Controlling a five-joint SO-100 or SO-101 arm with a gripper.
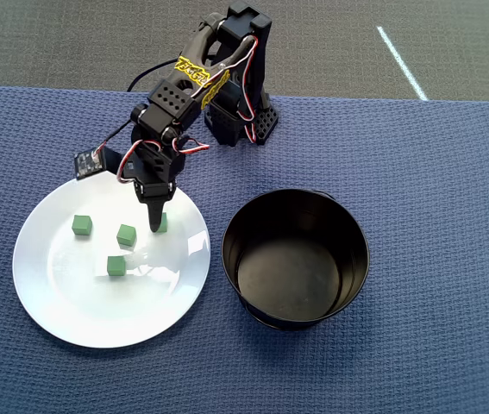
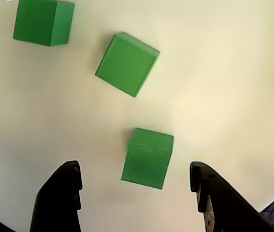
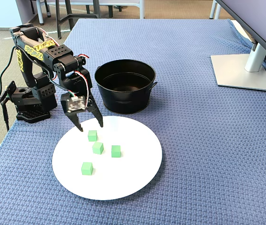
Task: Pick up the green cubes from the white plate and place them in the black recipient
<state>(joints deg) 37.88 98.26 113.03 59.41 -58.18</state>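
While all four green cubes [image 3: 92, 136] [image 3: 97, 148] [image 3: 116, 151] [image 3: 87, 168] lie on the white plate [image 3: 133, 173], the gripper [image 3: 90, 127] hangs just above the nearest one, fingers [image 2: 59, 198] spread either side without touching. Beyond the plate, the black pot [image 3: 144, 101] stands empty on the blue cloth [image 3: 208, 140].

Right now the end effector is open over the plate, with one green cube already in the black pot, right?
Not quite. The black pot is empty in the overhead view; all four green cubes are on the white plate. The end effector is open over it.
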